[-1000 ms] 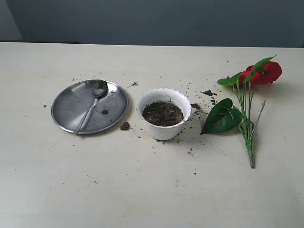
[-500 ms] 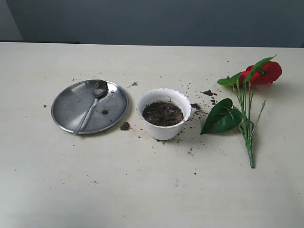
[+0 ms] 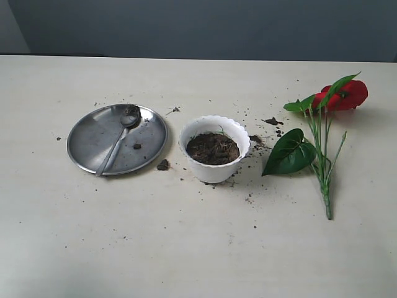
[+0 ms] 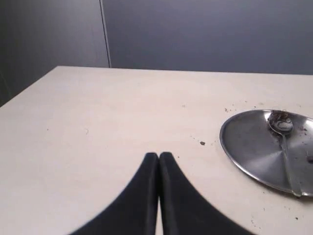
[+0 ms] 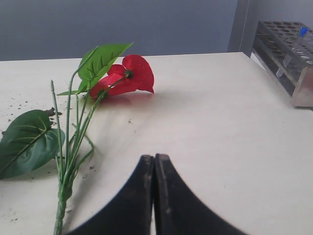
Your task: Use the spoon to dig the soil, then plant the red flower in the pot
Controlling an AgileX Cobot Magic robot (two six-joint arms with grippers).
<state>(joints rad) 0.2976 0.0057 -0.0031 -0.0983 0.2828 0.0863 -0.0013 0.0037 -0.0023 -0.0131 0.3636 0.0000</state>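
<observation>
The white scalloped pot point(image 3: 214, 162) stands mid-table with dark soil point(image 3: 213, 148) inside it. Left of it, the slim silver spoon point(image 3: 116, 146) lies on a round steel plate point(image 3: 87, 133), soil stuck to its bowl; the left wrist view shows the spoon point(image 4: 284, 146) too. The red flower point(image 3: 345, 95) lies flat on the table at the right, its stems pointing toward the front. In the right wrist view the red flower point(image 5: 128, 76) lies beyond and beside my right gripper point(image 5: 154, 157), which is shut and empty. My left gripper point(image 4: 159, 155) is shut and empty. Neither gripper appears in the exterior view.
Loose soil crumbs point(image 3: 163, 164) are scattered around the pot and plate. A test-tube rack point(image 5: 290, 54) stands at the table's right edge in the right wrist view. A dark wall runs behind the table.
</observation>
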